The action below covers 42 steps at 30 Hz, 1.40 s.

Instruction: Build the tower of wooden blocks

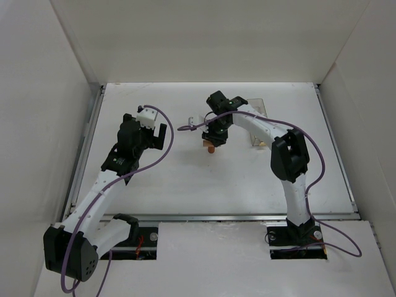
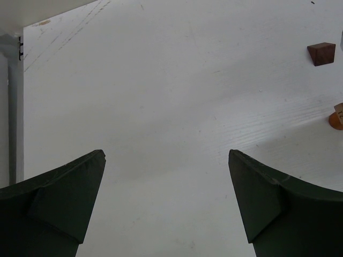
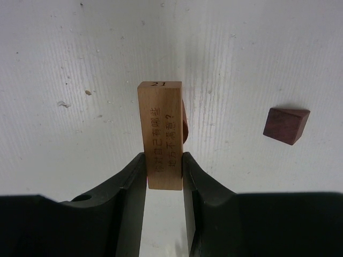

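From my seat, the left gripper (image 1: 154,137) is what I meet first. It hangs over the bare white table (image 1: 185,185), well to the left of the orange-brown round piece (image 1: 211,148). On its wrist feed the two dark fingers (image 2: 69,198) stand wide apart with nothing between them, only tabletop below.

Further in, the right gripper (image 1: 212,141) sits directly over the round piece. On its own feed I see the fingers (image 3: 128,182) clamped on the lower end of the pale tan bar (image 3: 161,136), one pad on each long side. The bar reaches away from the camera, with printed characters on its broad face and a number on its far end. A sliver of the round piece (image 3: 185,123) shows just past the bar's right edge, mostly hidden behind it. I cannot tell whether the two are touching.

The left wrist feed catches the same pair at its right edge. A corner of the bar (image 2: 339,108) sits just above the round piece (image 2: 336,122), and both are cut off by the frame.

The dark red-brown pointed piece (image 3: 285,125) lies on the table by itself, near the round piece but clear of it. From the left wrist it appears beyond the round piece (image 2: 321,53).

Furthest out, the clear plastic box (image 1: 263,106) stands to the right of the round piece and further back, partly behind the right forearm.
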{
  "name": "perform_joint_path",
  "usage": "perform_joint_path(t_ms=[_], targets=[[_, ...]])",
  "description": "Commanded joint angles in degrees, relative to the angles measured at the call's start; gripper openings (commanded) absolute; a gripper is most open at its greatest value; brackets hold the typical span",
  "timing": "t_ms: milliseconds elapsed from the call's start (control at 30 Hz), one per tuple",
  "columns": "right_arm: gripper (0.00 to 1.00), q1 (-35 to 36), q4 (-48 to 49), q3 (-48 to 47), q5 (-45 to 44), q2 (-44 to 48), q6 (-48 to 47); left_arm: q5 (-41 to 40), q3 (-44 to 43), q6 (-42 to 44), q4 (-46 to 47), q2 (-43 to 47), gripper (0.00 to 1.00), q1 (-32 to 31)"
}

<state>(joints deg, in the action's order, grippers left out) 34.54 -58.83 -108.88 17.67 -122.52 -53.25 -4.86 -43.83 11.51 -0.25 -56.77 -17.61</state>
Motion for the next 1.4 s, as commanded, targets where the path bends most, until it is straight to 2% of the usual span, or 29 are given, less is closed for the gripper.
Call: perform_joint_path(t_ms=[0,133,233,267,400,467,633,800,867,900,933,1100,1233,1367], targets=[[0.00,0.35,1.52,-0.10,0.17,-0.09,-1.15,-0.41,0.15,0.18,2.10,0.35,0.99,0.12],[0.00,0.35,1.52,-0.10,0.17,-0.09,-1.15,-0.41,0.15,0.18,2.10,0.35,0.99,0.12],[0.14,0.35,2.05,-0.10,0.17,-0.09,-1.15,-0.41,0.15,0.18,2.10,0.35,1.00,0.12],[0.26,0.35,2.05,-0.10,0.17,-0.09,-1.15,-0.41,0.15,0.18,2.10,0.35,1.00,0.12],[0.40,0.35,2.05,-0.10,0.17,-0.09,-1.15,-0.41,0.15,0.18,2.10,0.35,1.00,0.12],[0.43,0.35,2.05,-0.10,0.69,-0.09,-0.63,-0.41,0.15,0.18,2.62,0.87,1.00,0.12],[0.44,0.35,2.05,-0.10,0.70,-0.09,-0.62,-0.41,0.67,0.18,2.62,0.87,1.00,0.12],[0.55,0.35,2.05,-0.10,0.70,-0.09,-0.62,-0.41,0.68,0.18,2.62,0.87,1.00,0.12],[0.77,0.35,2.05,-0.10,0.70,-0.09,-0.62,-0.41,0.68,0.18,2.62,0.87,1.00,0.12],[0.95,0.35,2.05,-0.10,0.70,0.52,-0.62,-0.41,0.68,0.18,2.62,0.87,1.00,0.12],[1.00,0.35,2.05,-0.10,1.31,1.05,-0.62,-0.41,0.68,0.18,2.62,0.87,1.00,0.12],[1.00,0.35,2.05,-0.63,3.25,4.12,-0.10,-0.94,0.68,0.18,2.62,0.87,1.00,0.12],[1.00,0.35,3.28,-0.63,3.77,10.96,1.83,-0.94,0.68,0.18,2.62,0.87,1.00,0.12],[1.00,-2.98,10.73,2.96,6.40,19.47,7.01,-1.46,0.68,0.18,2.01,0.87,1.00,0.64]])
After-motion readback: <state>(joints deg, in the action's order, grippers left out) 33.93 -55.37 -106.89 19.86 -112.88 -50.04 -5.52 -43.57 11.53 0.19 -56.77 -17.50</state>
